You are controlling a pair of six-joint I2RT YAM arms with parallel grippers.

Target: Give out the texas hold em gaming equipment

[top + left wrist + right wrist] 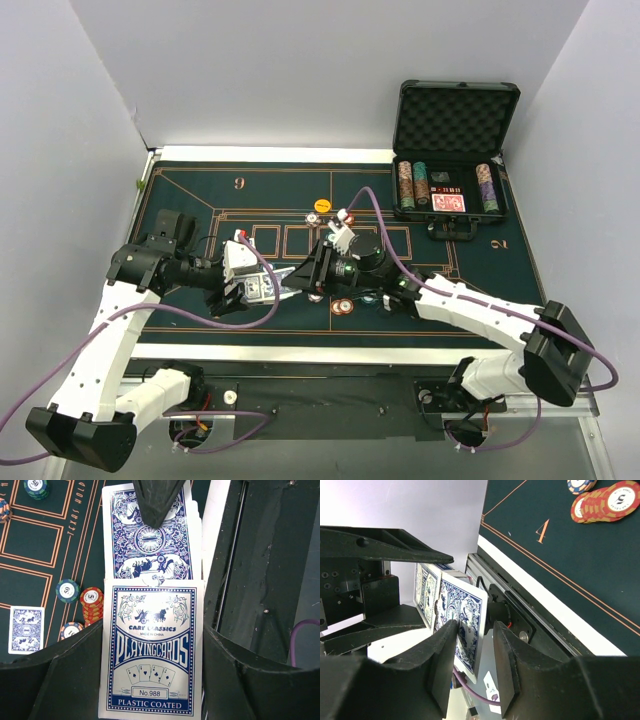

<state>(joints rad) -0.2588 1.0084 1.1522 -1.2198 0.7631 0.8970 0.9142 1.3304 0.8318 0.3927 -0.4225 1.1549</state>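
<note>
Right wrist: top card stands edge-on between my right gripper's half-open jaws, unpinched; left gripper clamps the deck.

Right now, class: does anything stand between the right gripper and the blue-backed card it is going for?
Nothing visible does. The blue-backed card sits in the gap between the fingers of the right gripper. It sticks out of the card box, which the left gripper holds.
</note>
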